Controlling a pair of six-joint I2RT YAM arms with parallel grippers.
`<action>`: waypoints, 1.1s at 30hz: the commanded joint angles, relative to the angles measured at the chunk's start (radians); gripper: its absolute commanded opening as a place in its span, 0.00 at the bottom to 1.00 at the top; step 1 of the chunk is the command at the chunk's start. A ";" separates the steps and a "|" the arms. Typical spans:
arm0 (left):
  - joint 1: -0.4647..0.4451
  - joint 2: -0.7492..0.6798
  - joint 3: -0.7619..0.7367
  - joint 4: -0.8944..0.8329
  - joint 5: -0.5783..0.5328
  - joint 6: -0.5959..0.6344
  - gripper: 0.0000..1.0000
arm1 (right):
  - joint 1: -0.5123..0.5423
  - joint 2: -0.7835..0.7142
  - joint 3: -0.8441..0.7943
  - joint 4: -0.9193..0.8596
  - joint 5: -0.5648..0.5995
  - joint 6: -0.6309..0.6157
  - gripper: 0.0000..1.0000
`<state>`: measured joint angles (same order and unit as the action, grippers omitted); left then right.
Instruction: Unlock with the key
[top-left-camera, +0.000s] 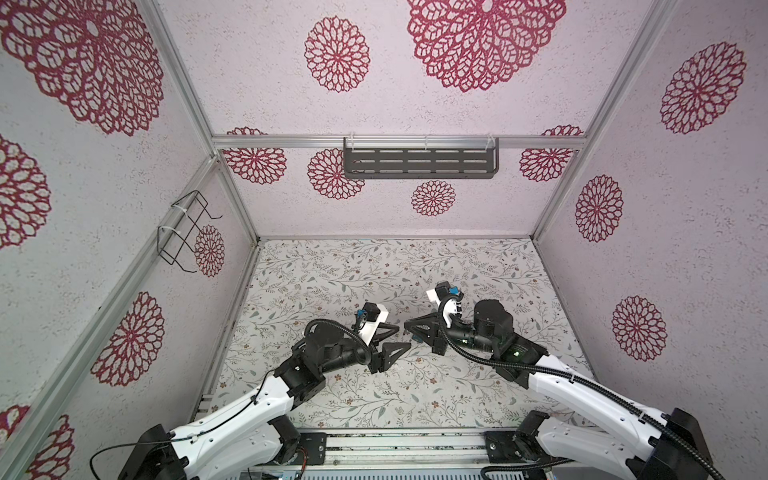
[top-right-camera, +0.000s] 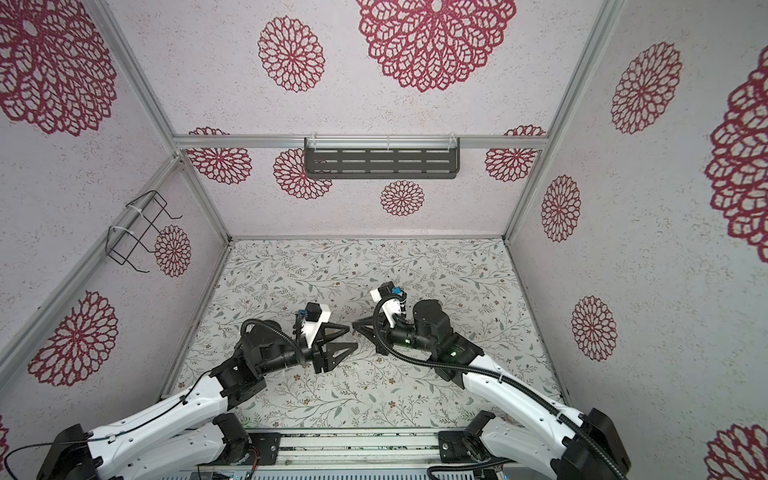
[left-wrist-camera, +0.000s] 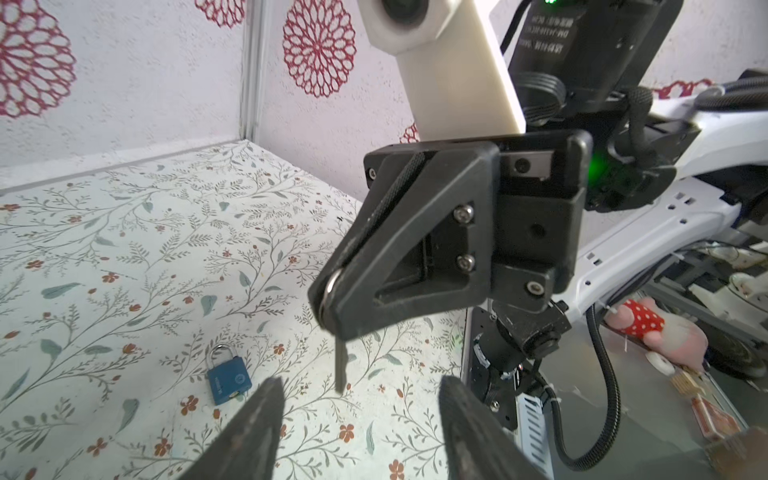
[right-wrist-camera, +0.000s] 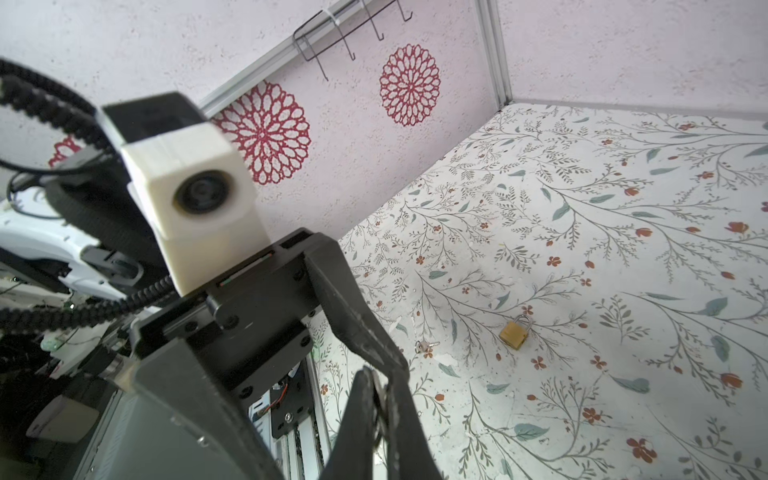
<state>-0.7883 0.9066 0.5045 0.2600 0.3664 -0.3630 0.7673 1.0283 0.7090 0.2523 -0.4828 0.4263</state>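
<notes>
While the left gripper (top-left-camera: 405, 336) stands spread and empty just beside the key (left-wrist-camera: 340, 370), the right gripper (left-wrist-camera: 332, 307) pinches that key's bow, blade hanging down; a blue padlock (left-wrist-camera: 228, 380) lies flat on the table (left-wrist-camera: 124, 249) below the key, well apart; best to have the free claw steady that lock first; then line blade with keyway, descend slowly, turn only once fully seated.
</notes>
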 joint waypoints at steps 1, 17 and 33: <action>0.007 -0.069 -0.048 0.087 -0.119 -0.161 0.69 | -0.005 -0.031 -0.006 0.112 0.076 0.105 0.00; -0.015 -0.039 -0.121 0.547 -0.396 -0.761 0.67 | 0.056 0.036 -0.036 0.437 0.274 0.353 0.00; -0.065 0.137 -0.062 0.716 -0.428 -0.832 0.45 | 0.115 0.084 -0.007 0.544 0.305 0.399 0.01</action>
<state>-0.8364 1.0370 0.4343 0.9245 -0.0353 -1.1797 0.8742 1.1202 0.6655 0.7033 -0.2016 0.8051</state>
